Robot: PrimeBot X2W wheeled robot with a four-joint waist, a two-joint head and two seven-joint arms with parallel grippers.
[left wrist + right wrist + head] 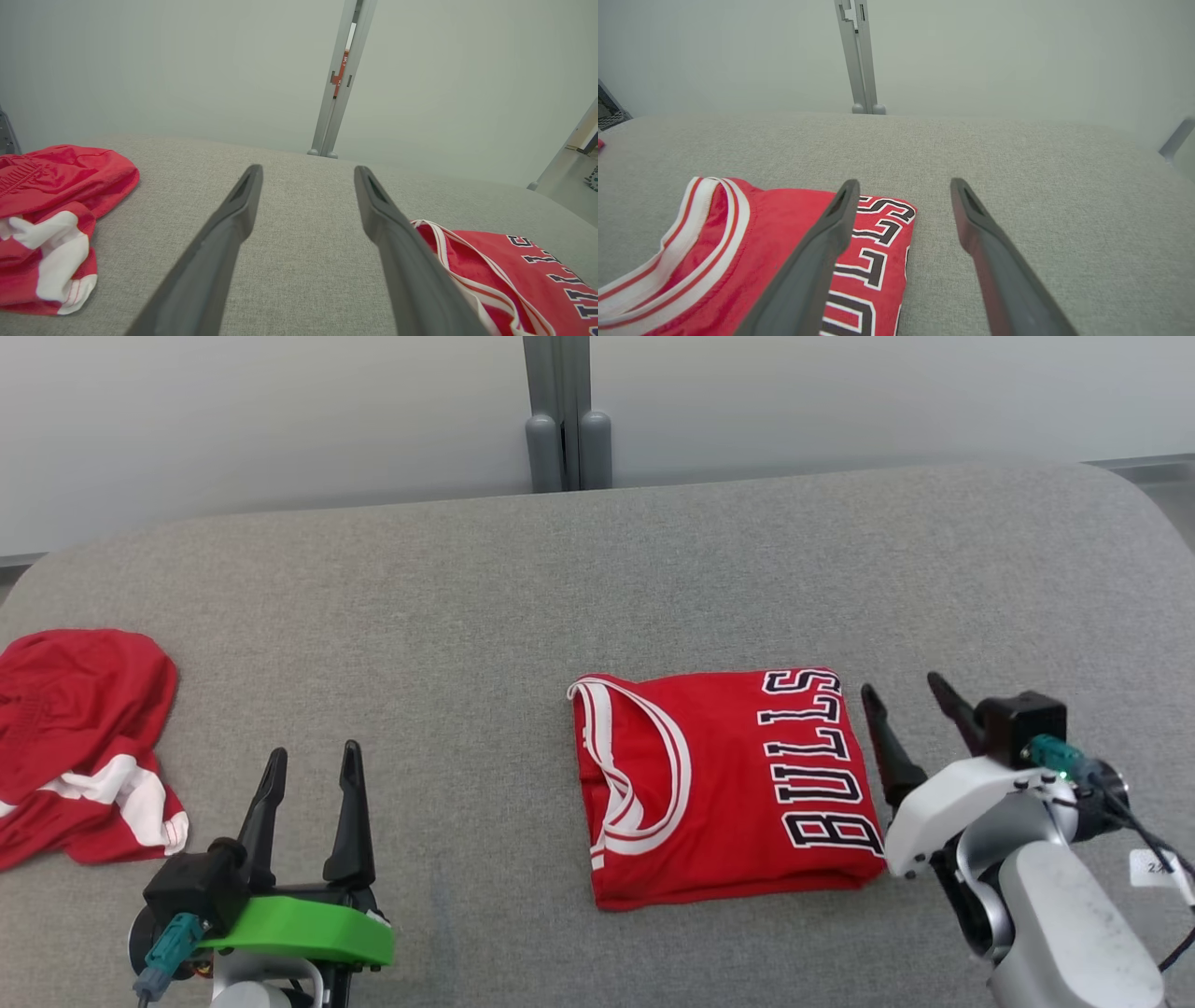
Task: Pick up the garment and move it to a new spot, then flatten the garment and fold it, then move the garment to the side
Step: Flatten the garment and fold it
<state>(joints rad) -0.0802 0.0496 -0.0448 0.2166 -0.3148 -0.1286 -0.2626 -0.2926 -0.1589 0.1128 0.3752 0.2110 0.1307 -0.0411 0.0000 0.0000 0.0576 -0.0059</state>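
Right now, you have the folded red jersey point(724, 784) lying on the grey padded table point(560, 579), a little right of centre in the head view. Its BULLS lettering runs along its right edge and its white-trimmed neckline is at its left. Your right gripper point(901, 685) sits just beside that right edge at the lower right, jaws spread and holding nothing. Your left gripper point(315, 751), at the lower left, is likewise spread and empty, well apart from the jersey. A crumpled red-and-white garment point(79, 737) lies at the far left edge, and a grey post point(565, 420) stands at top centre.
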